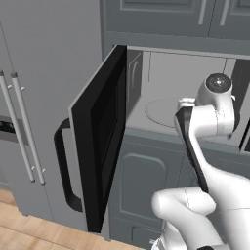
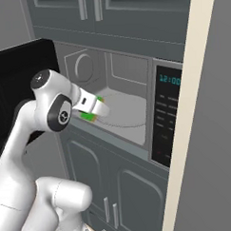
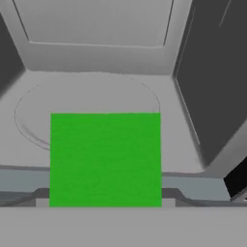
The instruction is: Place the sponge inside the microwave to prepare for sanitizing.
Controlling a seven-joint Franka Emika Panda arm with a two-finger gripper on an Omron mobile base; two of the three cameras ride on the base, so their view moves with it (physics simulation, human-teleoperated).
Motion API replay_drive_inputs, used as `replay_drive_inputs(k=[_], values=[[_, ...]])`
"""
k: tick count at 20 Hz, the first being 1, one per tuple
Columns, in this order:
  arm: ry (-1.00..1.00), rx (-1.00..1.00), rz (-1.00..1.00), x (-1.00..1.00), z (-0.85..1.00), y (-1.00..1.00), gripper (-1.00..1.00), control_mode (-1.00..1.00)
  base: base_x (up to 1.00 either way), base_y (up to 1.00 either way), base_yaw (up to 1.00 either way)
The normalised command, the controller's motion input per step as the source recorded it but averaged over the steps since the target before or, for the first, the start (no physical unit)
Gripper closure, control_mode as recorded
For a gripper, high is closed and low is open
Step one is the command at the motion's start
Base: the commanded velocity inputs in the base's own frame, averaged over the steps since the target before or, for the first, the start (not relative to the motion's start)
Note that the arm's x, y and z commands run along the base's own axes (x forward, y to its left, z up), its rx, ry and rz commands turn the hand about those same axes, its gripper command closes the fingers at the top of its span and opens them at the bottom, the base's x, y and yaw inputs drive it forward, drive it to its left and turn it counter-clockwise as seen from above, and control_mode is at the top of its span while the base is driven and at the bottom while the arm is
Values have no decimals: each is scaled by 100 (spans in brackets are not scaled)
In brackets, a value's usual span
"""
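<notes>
The microwave (image 2: 167, 110) stands open, its black glass door (image 1: 105, 132) swung out to the left with the curved handle (image 1: 63, 171) facing outward. Inside lies the round turntable (image 3: 87, 96). My gripper (image 2: 97, 108) is at the front of the opening, just over the sill, shut on the sponge (image 3: 105, 159). The sponge's bright green top hides the fingertips in the hand view. It reaches over the near edge of the turntable. In the right base view, bits of the green sponge (image 2: 90, 116) show beside the white hand.
A grey fridge (image 1: 29, 97) with two long handles stands left of the open door. Grey cabinets sit below (image 2: 130, 193) and above (image 2: 108, 13) the microwave. A pale panel edge (image 2: 185, 133) blocks the right side. The keypad (image 2: 165, 124) is right of the cavity.
</notes>
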Motion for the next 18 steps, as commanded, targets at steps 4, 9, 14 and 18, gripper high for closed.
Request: replay_drive_inputs(k=[4, 9, 14, 18], values=[[4, 0, 0, 48, -24, -15, 100, -100, 0, 0, 0], [3, 0, 0, 46, -34, -13, 100, -100, 0, 0, 0], [1, 0, 0, 50, -30, -8, 100, -100, 0, 0, 0], [5, 0, 0, 54, -37, -11, 100, -100, 0, 0, 0]])
